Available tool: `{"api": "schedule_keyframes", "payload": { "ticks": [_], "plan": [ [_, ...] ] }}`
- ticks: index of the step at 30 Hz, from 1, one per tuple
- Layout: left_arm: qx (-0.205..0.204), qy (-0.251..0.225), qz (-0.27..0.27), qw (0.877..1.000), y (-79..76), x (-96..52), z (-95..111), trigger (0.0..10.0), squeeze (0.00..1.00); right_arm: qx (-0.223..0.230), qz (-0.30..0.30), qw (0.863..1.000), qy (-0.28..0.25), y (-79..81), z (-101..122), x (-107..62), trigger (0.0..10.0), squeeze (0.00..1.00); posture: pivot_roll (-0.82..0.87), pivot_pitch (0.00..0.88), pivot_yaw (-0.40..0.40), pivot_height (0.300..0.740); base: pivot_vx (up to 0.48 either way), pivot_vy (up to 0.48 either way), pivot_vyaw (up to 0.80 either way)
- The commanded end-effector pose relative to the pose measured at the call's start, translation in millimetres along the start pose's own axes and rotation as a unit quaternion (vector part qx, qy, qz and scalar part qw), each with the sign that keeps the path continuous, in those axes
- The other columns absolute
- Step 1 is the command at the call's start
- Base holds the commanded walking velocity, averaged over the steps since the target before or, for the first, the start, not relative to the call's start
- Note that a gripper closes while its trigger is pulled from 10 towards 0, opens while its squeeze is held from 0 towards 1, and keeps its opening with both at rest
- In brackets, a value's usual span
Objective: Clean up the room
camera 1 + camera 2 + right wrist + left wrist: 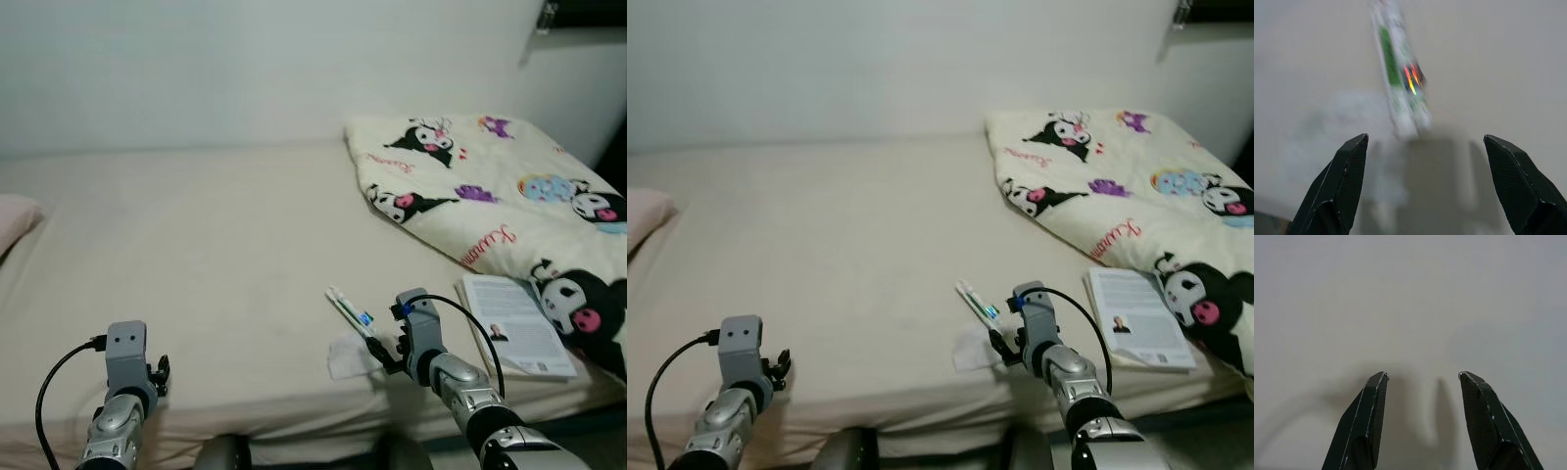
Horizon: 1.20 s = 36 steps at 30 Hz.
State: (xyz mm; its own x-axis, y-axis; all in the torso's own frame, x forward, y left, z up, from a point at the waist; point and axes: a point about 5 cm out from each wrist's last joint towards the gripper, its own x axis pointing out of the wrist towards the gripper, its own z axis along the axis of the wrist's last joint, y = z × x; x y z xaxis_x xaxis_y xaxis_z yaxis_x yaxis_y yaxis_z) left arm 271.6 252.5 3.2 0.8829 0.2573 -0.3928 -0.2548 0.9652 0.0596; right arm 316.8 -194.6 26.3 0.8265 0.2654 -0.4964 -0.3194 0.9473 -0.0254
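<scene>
Right gripper [1425,147]: fingers spread wide, nothing between them, low over the bed's near edge and pointing at the tube
Tube [351,311]: slim white and green tube lying flat on the cream sheet [216,255], just ahead of the right fingertips [1354,147]
Long axis: runs away from the gripper, slanted toward the robot's left at the far end; near end falls between the two fingers, closer to the left one
Tissue [345,356]: crumpled white piece beside the tube's near end, touching or nearly so
Nearer arm: right, by far
Left gripper [1422,377]: parted and empty, over bare sheet well apart from the tube
Book [514,325]: flat beside the cartoon blanket [490,186], to the right of the gripper
</scene>
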Motion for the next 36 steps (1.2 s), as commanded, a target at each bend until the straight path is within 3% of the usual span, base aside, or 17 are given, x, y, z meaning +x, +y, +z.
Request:
{"api": "schedule_keyframes", "payload": {
  "ticks": [1,8,13,17,21,24,31,36],
  "plan": [
    [0.005,-0.005,-0.002,1.000,2.9,-1.6,-0.3,10.0,0.00,-0.014,0.003,1.000,0.009,2.0,-5.0,-0.5,10.0,0.00,0.00,0.090,-0.008,0.510,0.000,0.000,0.00],
    [0.016,-0.021,-0.004,1.000,8.8,-5.4,2.0,10.0,0.00,-0.016,0.039,0.999,-0.013,8.6,-2.4,-0.2,10.0,0.00,0.04,0.148,-0.002,0.510,0.000,0.000,0.00],
    [0.028,-0.036,-0.009,0.999,15.5,-13.0,3.1,10.0,0.00,-0.015,0.078,0.993,-0.091,12.8,25.1,1.7,10.0,0.00,0.05,0.198,0.007,0.510,0.000,0.000,0.00],
    [0.030,-0.043,-0.011,0.999,18.8,-18.4,5.3,10.0,0.00,-0.031,0.088,0.988,-0.121,15.2,45.7,4.5,10.0,0.00,0.06,0.231,0.014,0.510,0.000,0.000,0.00],
    [0.031,-0.047,-0.014,0.998,18.1,-21.1,7.9,10.0,0.00,-0.054,0.092,0.987,-0.121,18.4,52.0,6.5,10.0,0.00,0.07,0.244,0.016,0.510,0.000,0.000,0.00],
    [0.033,-0.059,-0.022,0.997,16.6,-27.6,13.6,10.0,0.00,-0.106,0.110,0.981,-0.120,27.6,61.2,9.9,10.0,0.00,0.09,0.283,0.025,0.510,0.000,0.000,0.00],
    [0.036,-0.065,-0.030,0.997,15.5,-34.0,18.6,10.0,0.00,-0.118,0.134,0.975,-0.132,34.2,71.7,11.7,10.0,0.00,0.10,0.321,0.033,0.510,0.000,0.000,0.00],
    [0.043,-0.065,-0.040,0.996,15.7,-49.2,25.3,10.0,0.00,-0.138,0.167,0.965,-0.147,37.5,94.0,12.9,10.0,0.00,0.13,0.369,0.043,0.510,0.000,0.000,0.00]
  ]
}}
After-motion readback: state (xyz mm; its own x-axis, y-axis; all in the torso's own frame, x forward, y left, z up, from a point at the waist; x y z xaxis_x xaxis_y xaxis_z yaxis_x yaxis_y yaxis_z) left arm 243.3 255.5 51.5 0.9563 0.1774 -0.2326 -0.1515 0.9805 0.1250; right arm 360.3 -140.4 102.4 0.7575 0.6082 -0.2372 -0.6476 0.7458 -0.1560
